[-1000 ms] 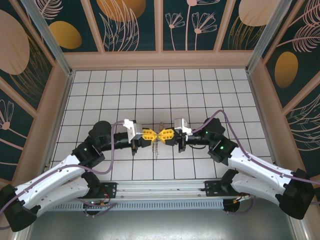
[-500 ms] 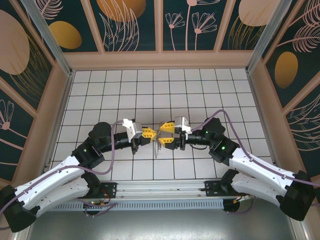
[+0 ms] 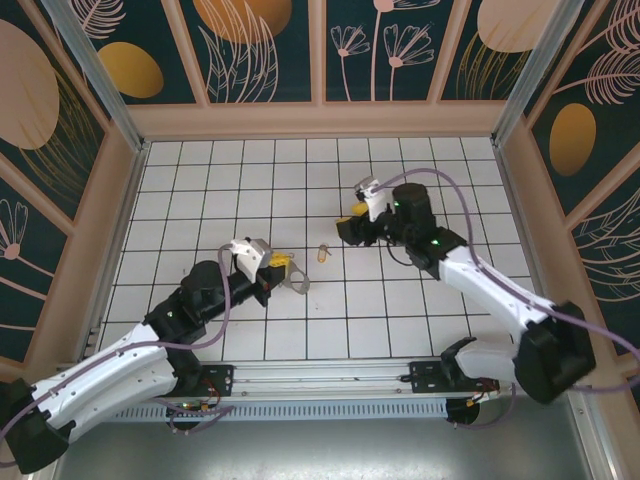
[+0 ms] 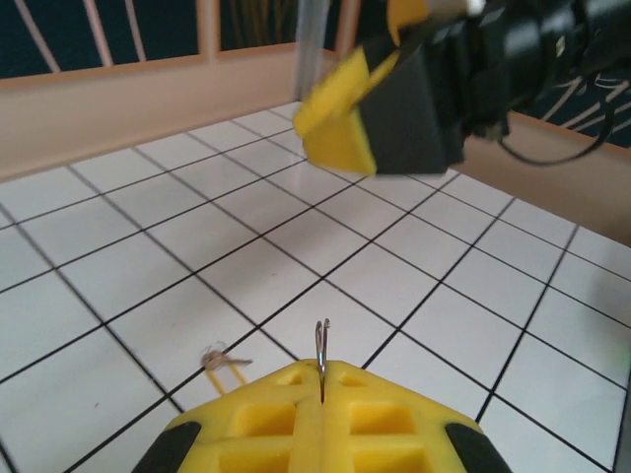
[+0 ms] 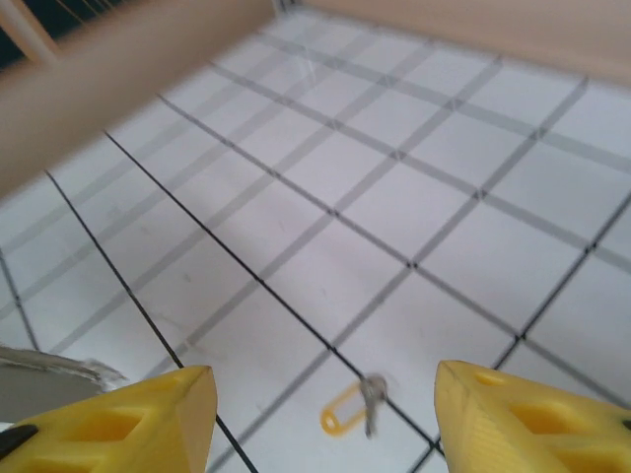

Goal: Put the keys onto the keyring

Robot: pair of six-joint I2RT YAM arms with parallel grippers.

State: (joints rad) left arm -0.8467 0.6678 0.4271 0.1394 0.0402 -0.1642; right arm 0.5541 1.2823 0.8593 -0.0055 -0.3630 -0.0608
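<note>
My left gripper [image 3: 282, 266] is shut on a thin metal keyring [image 3: 299, 284] that sticks out past its yellow fingertips. In the left wrist view the keyring [image 4: 321, 343] stands edge-on, pinched between the shut pads of the left gripper [image 4: 321, 369]. One of the keys, with a yellow tag [image 3: 322, 254], lies on the tiles between the two grippers. It lies just left of the left fingertips as the key [image 4: 223, 362], and as the key [image 5: 363, 404] low between my right fingers. My right gripper [image 3: 348, 228] hovers open above the table, holding nothing. Its fingers [image 5: 148, 419] stand wide apart.
White tiled tabletop [image 3: 250, 190] with black grid lines, ringed by wooden walls [image 3: 320, 118]. The right gripper's black and yellow body [image 4: 394, 108] hangs ahead of my left gripper, above the tiles.
The right gripper has opened and pulled away up and to the right. The left gripper has drawn back to the left with the keyring. The tagged key now lies on the tiles.
</note>
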